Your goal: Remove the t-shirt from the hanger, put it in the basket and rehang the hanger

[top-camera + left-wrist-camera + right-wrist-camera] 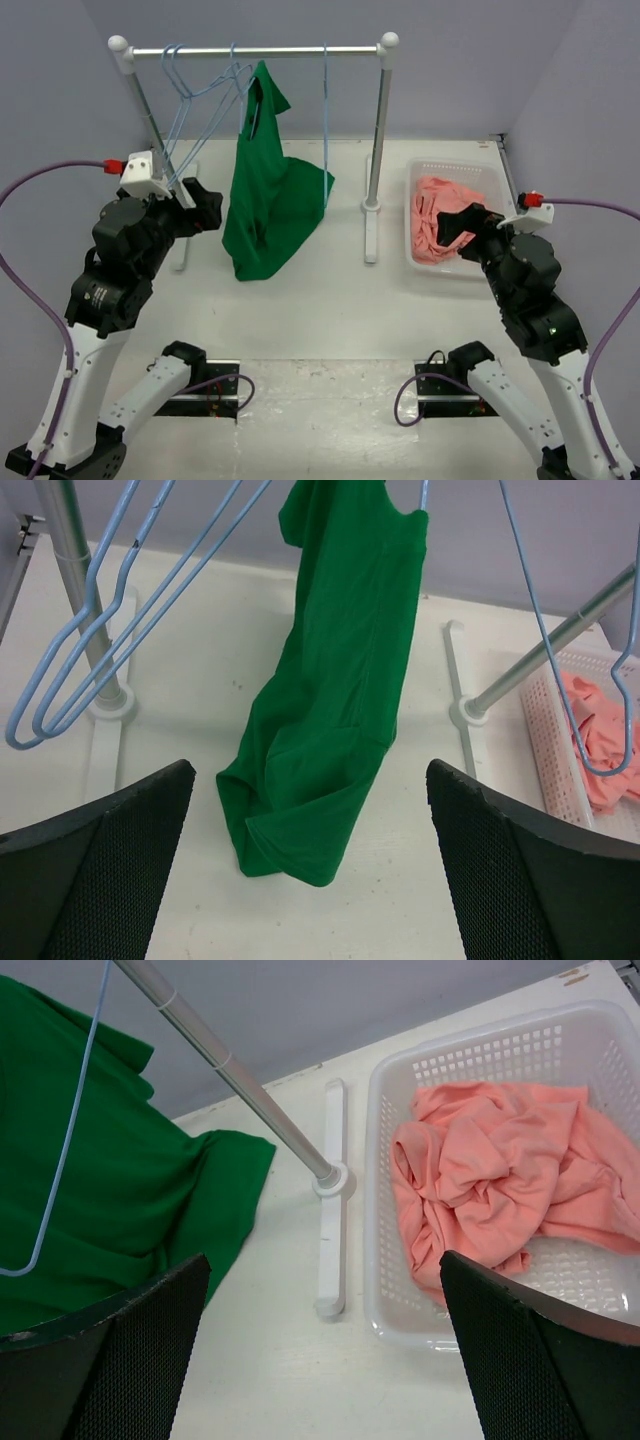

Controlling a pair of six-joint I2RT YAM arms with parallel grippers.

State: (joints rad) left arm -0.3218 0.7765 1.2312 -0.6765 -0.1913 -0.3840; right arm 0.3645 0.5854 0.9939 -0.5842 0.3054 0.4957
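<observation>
The green t-shirt [265,200] hangs from the rail [255,50], its bottom bunched on the worktop [320,320]. My left jaws are wide and empty, near it (right jaws too, by the basket [455,166] of pink clothes [432,200]).

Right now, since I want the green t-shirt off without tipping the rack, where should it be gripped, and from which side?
Probably the middle of the t-shirt, below the shoulders, coming from the left arm's side with the open left fingers. There the cloth hangs in free vertical folds facing them, while the hem seems slumped on the table.
</observation>
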